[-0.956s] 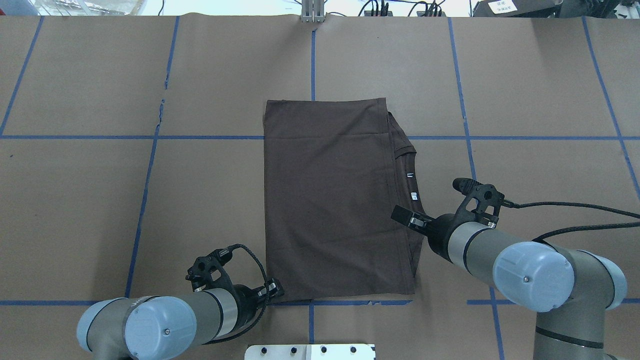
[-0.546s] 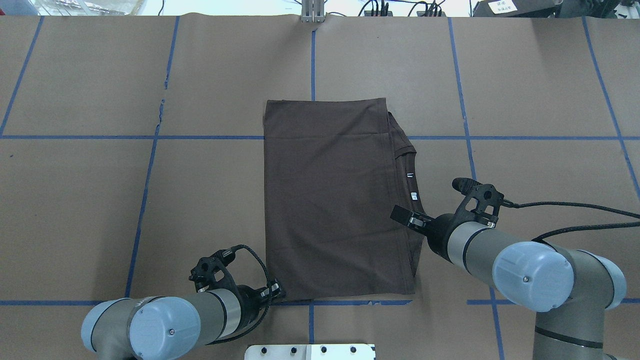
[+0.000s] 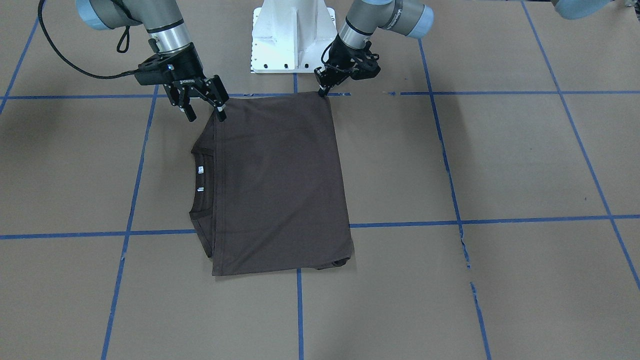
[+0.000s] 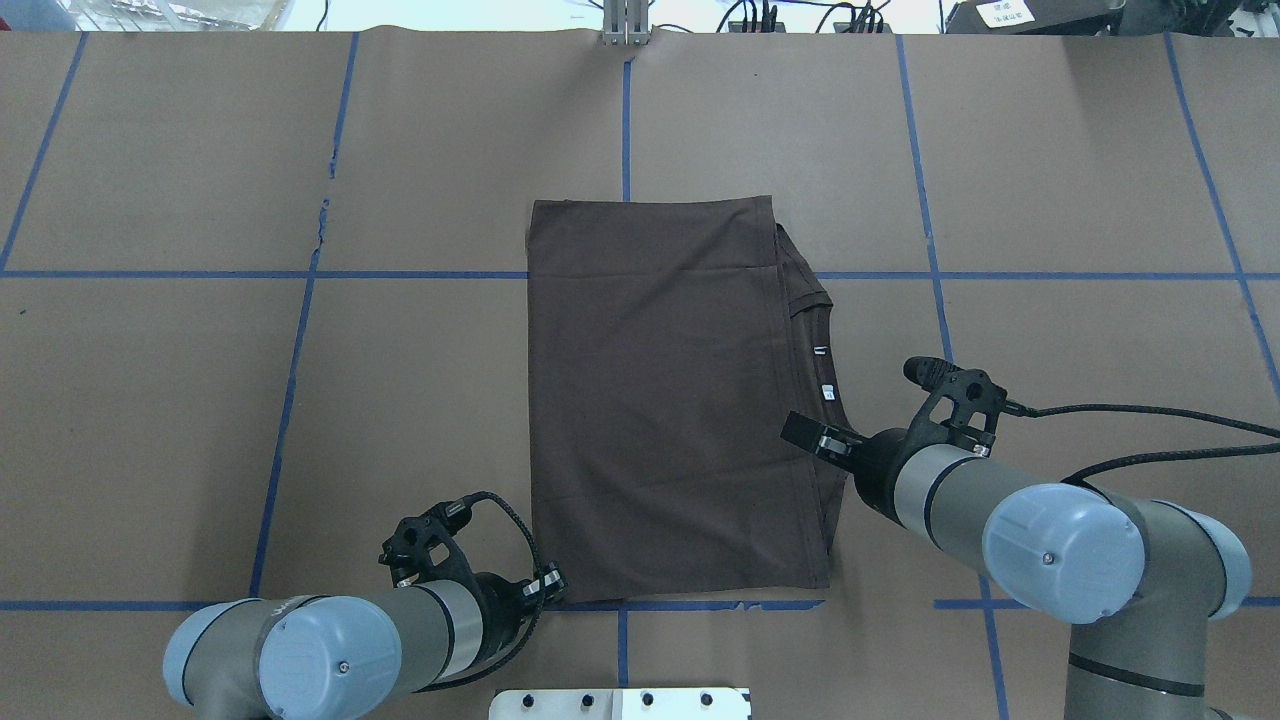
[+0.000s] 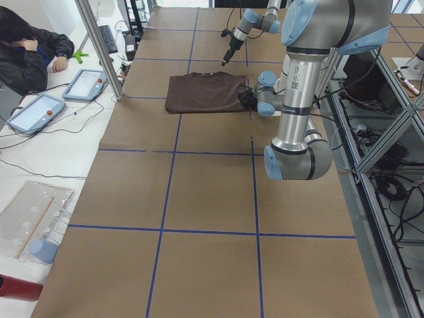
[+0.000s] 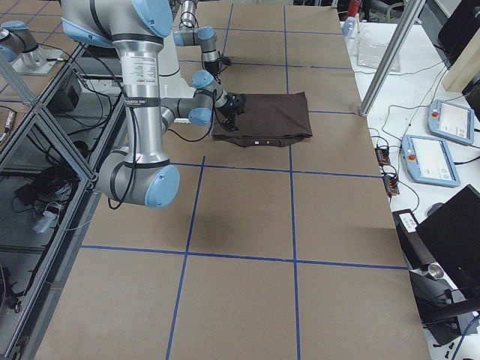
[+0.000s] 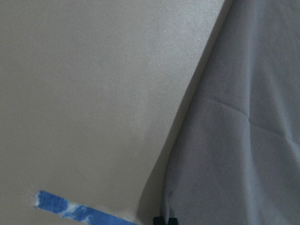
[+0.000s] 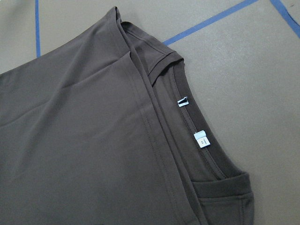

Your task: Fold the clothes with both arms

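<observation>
Left gripper [image 3: 321, 92] is sitting low on the table with its fingers drawn together on the near corner of the dark brown T-shirt [image 4: 660, 400], apparently nipping the cloth there (its wrist camera is showing only a black tip at the fabric's edge). Right gripper [image 3: 206, 117] is hovering above the shirt's collar-side edge with its fingers spread apart. In the front-facing view one fingertip [image 3: 220, 116] is overlapping that edge and the other is showing against bare paper.

The T-shirt is lying flat, stretching away from both grippers, folded into a tall rectangle. On the right gripper's side the top layer is stopping short, leaving the ribbed collar [image 8: 198, 117] and two white neck tags [image 8: 202, 139] showing just ahead of that gripper.

Beneath it the table [image 4: 400, 400] is wearing brown paper crossed by blue tape lines [image 4: 700, 605], one of them running beside the left gripper along the shirt's near hem. Behind the grippers the white pedestal base [image 3: 292, 35] is standing between the two arms. Far across the table from them, a person [image 5: 26, 50] in a dark top is leaning at a white side table.
</observation>
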